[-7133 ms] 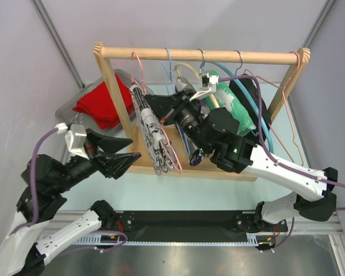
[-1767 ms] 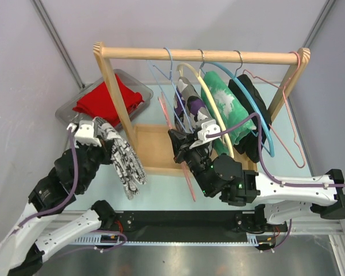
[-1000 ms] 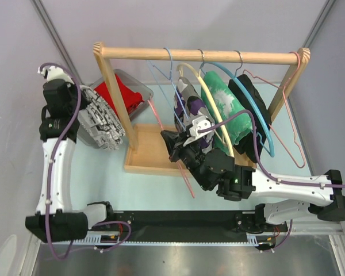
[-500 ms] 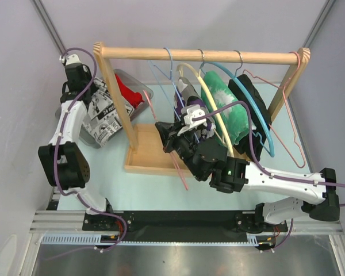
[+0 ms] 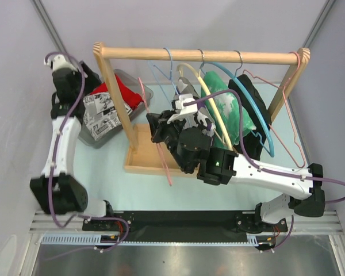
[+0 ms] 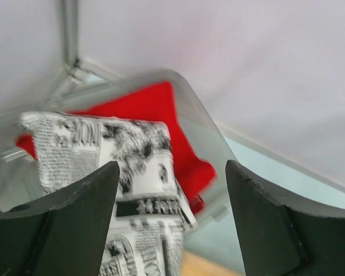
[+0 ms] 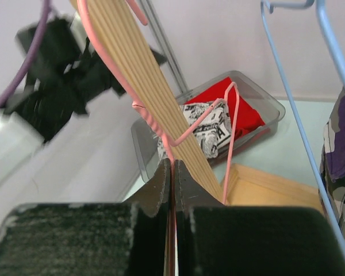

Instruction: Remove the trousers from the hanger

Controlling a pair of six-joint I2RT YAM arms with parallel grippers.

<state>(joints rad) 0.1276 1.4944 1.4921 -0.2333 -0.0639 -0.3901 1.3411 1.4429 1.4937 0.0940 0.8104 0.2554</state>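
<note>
The black-and-white newspaper-print trousers (image 5: 101, 114) lie in the grey bin (image 5: 92, 140) at the back left, partly over a red cloth (image 5: 122, 91). My left gripper (image 5: 89, 79) hangs open and empty just above them. In the left wrist view the trousers (image 6: 103, 155) and red cloth (image 6: 161, 112) show between and behind the spread fingers (image 6: 75, 224). My right gripper (image 5: 156, 134) is shut on the wire of the bare pink hanger (image 5: 161, 158), held off the rail by the rack's left post. The right wrist view shows the shut gripper (image 7: 172, 168), the hanger (image 7: 230, 123) and the trousers (image 7: 210, 131).
A wooden rack (image 5: 201, 56) stands across the middle on a wooden base (image 5: 139, 155). Blue, cream and pink hangers hang on it with a camouflage garment (image 5: 187, 100), a green one (image 5: 233, 112) and a black one (image 5: 256, 109). The left post (image 7: 135, 69) stands close beside the held hanger.
My left gripper carried the trousers to the bin, let go of them and rose. My right gripper moved the empty pink hanger left toward the post.
</note>
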